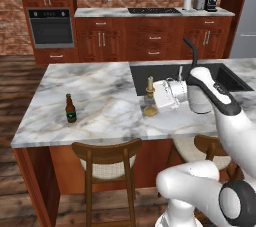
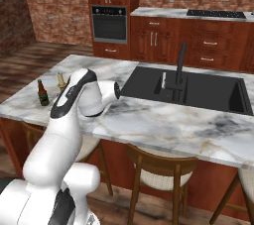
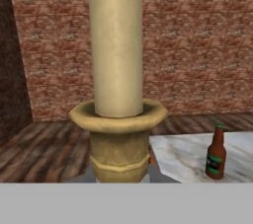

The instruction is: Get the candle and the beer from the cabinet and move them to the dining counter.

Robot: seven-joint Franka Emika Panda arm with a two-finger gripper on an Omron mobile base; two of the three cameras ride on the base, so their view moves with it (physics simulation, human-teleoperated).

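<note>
Dining counter, frame centre: beer stands at left, candle mid in the gripper, sink at right.

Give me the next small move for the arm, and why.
Probably keep the gripper closed, carry the candle over the counter and lower it. The candle is held upright in the air, not yet on the dining counter, close in the hand view, and the beer already stands on the same marble to the side. Finger state isn't visible.
</note>
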